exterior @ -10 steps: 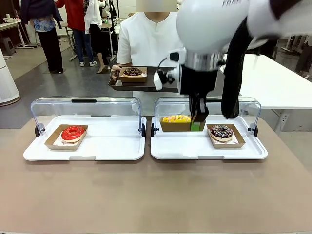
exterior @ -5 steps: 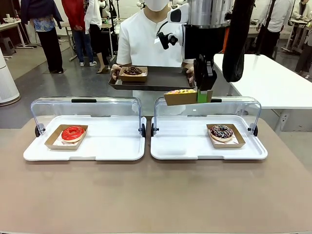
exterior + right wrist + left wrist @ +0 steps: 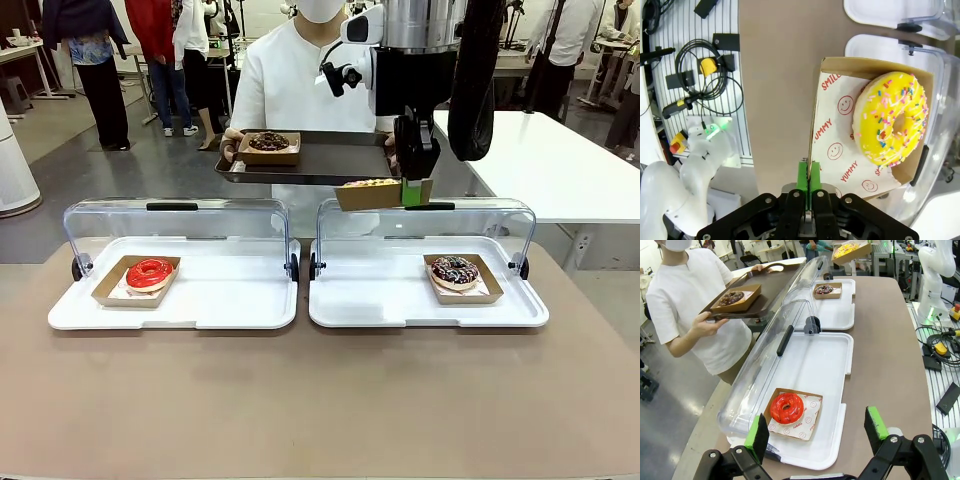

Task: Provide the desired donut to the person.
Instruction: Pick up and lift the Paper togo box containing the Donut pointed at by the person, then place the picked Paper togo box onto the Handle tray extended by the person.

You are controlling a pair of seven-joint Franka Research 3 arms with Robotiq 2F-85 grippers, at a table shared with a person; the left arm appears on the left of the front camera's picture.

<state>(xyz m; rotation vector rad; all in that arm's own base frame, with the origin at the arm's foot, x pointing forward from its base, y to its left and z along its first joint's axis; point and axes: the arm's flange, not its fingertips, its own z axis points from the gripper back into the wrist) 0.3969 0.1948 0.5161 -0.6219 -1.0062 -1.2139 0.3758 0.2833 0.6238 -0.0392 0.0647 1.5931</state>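
Count: four donuts, each in its own shallow cardboard box; two white trays with clear hinged lids, both lids standing open; one dark tray in the person's hands. The left white tray (image 3: pixel 230 300) carries one red-glazed donut (image 3: pixel 150 272) near its left end. The right white tray (image 3: pixel 370 300) carries one chocolate donut with sprinkles (image 3: pixel 455 270) near its right end. The person (image 3: pixel 300 85), in a white short-sleeved shirt, stands at the far side of the table and holds the dark tray (image 3: pixel 320 165) level in both hands; a chocolate donut (image 3: pixel 268 143) sits on its left part. The fourth one, the yellow donut (image 3: pixel 370 184), is up in the air in its cardboard box (image 3: pixel 368 195), above the rear of the right white tray and just at the near edge of the dark tray. The right gripper (image 3: pixel 411 190) has its jaws pinched tight on the box's near wall, the green pads meeting on the cardboard. From the right wrist camera, the yellow glaze shows coloured sprinkles all over, the ring sits toward one end of the box, and the paper liner beneath is printed with red smiley faces and the word "YUMMY". The left gripper (image 3: pixel 816 432) hangs beyond the left end of the left white tray with its jaws spread wide, holding nothing.
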